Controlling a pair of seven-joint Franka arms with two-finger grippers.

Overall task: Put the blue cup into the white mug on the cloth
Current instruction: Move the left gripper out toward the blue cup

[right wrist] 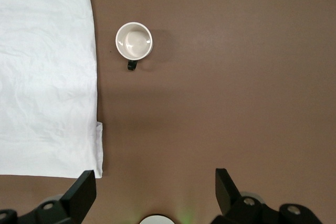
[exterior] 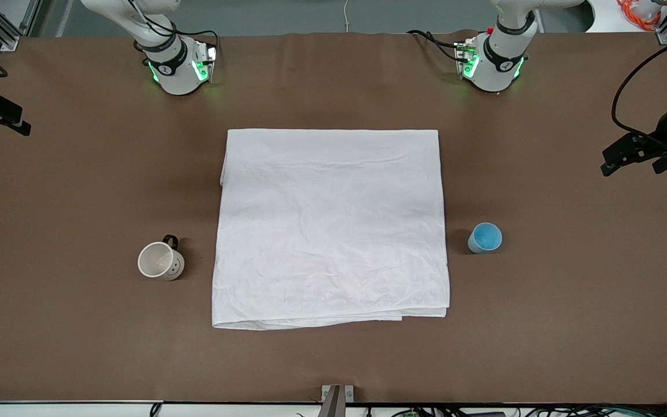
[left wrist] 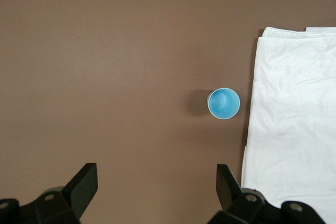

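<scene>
The white cloth lies flat, folded double, on the middle of the brown table. The white mug stands upright and empty on the bare table beside the cloth, toward the right arm's end, its black handle pointing toward the robots. It also shows in the right wrist view. The blue cup stands upright and empty on the bare table beside the cloth, toward the left arm's end, and shows in the left wrist view. My left gripper and right gripper are open, empty and high over the table's ends.
The two arm bases stand along the table's edge by the robots. A small metal bracket sits at the edge nearest the front camera. Cables and frame parts lie off the table's corners.
</scene>
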